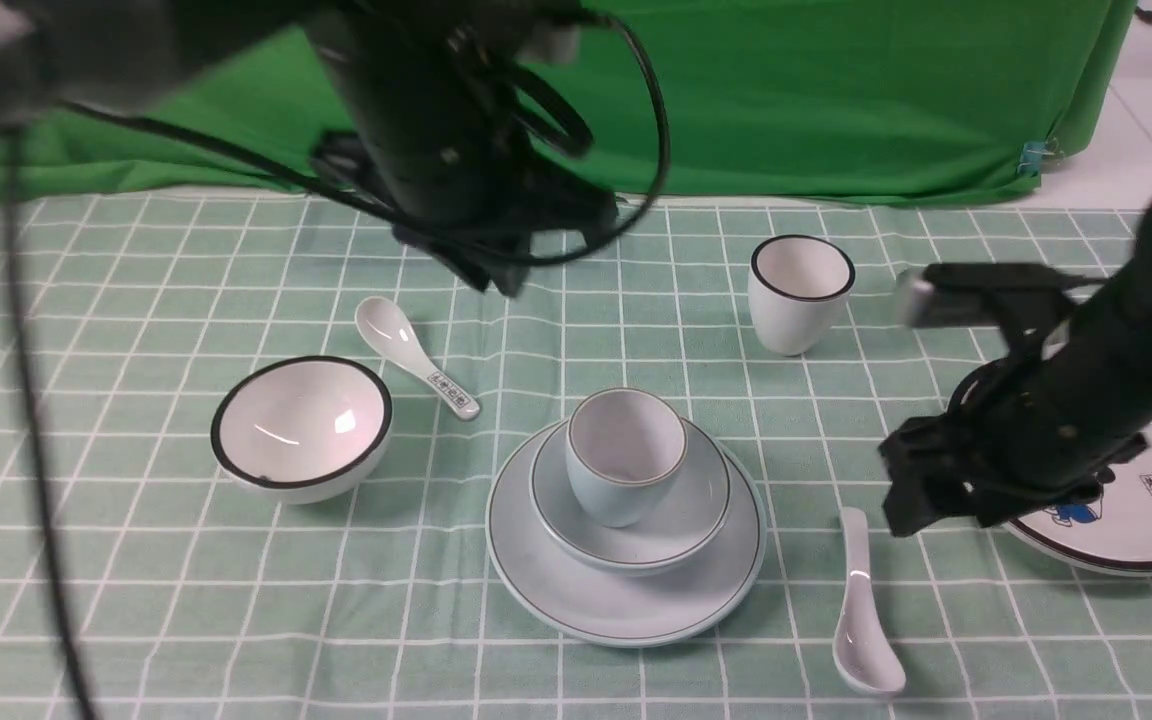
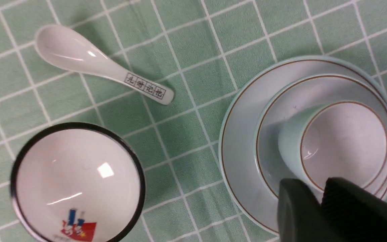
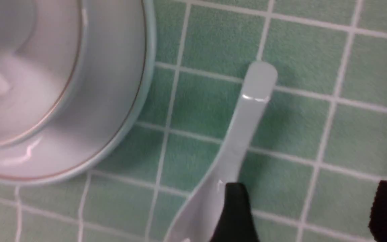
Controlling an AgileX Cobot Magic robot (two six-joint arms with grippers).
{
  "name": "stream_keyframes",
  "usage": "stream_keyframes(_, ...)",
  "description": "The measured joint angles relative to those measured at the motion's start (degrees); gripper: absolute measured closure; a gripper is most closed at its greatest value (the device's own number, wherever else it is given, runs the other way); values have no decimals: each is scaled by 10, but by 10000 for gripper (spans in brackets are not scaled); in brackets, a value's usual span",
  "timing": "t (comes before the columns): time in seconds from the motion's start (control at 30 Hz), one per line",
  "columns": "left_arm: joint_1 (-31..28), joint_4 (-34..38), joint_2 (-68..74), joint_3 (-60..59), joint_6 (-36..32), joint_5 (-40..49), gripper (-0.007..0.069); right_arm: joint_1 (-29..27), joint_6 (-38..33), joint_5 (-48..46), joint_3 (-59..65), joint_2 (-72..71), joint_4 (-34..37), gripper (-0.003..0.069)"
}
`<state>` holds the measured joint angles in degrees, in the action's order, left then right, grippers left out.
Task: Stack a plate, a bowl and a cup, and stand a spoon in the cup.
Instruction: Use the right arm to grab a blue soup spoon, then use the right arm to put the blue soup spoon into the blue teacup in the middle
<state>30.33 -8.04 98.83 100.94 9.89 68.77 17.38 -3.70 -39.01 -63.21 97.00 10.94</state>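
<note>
- Well, on my right gripper point(image 3: 311, 201) the fingers point(image 3: 235, 210) stand wide apart and hold nothing. One finger sits over the spoon point(image 3: 244, 134) near where its handle widens into the bowl end, and the other is over bare cloth. I cannot tell whether that finger touches it.
- My left gripper point(image 2: 317, 190) has its fingers point(image 2: 294, 211) pressed together and empty, up above the stack's edge.
- The spoon lies flat on the checked cloth point(image 1: 136, 560) just beside the plate point(image 1: 556, 580), apart from it, with its handle pointing away from me.
- The cup point(image 1: 624, 455) stands upright and empty in the bowl point(image 1: 701, 515), which sits on the plate, so I judge the stacking done and only the spoon step left.
- Next I would shift the right gripper sideways until the handle lies midway between its fingers. Then I would lower it, pinch, lift, tip the spoon upright and carry it over the cup.
- The patterned spoon point(image 1: 416, 358), black-rimmed bowl point(image 1: 301, 425), white cup point(image 1: 801, 290) and cartoon plate point(image 1: 1136, 510) I leave alone.
</note>
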Motion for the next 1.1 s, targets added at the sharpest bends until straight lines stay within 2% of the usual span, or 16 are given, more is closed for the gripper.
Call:
stream_keyframes(0.07,0,-9,-46,-29,8,-3,608,10,0,20,-7,35,0,127)
stream_keyframes(0.23,0,-21,-121,-99,16,-10,617,27,0,57,-16,91,1,130)
stream_keyframes(0.3,0,-35,-161,-142,27,-19,617,34,-3,75,-18,112,-4,191)
stream_keyframes(0.37,0,-47,-183,-165,38,-25,616,39,-8,85,-21,114,-12,303)
stream_keyframes(0.43,0,-63,-202,-184,50,-29,616,46,-18,90,-21,114,-13,489)
stream_keyframes(0.63,0,-78,-230,-207,59,-29,616,57,-26,134,-15,29,-8,482)
stream_keyframes(0.7,0,-78,-234,-208,59,-21,616,65,-26,198,-5,-20,-5,482)
stream_keyframes(0.8,0,-78,-237,-208,59,-19,615,102,-18,390,42,-93,-2,482)
stream_keyframes(0.83,0,-78,-237,-208,59,-19,615,105,-17,418,46,-97,-3,482)
stream_keyframes(0.87,0,-80,-237,-209,59,-19,615,127,-10,519,81,-112,-1,482)
stream_keyframes(0.93,0,-87,-237,-208,59,-19,615,157,0,658,124,-115,0,482)
stream_keyframes(1.0,0,-93,-237,-208,60,-19,615,184,2,760,151,-98,1,482)
stream_keyframes(1.1,0,-103,-237,-208,64,-20,615,210,2,848,161,-60,-2,482)
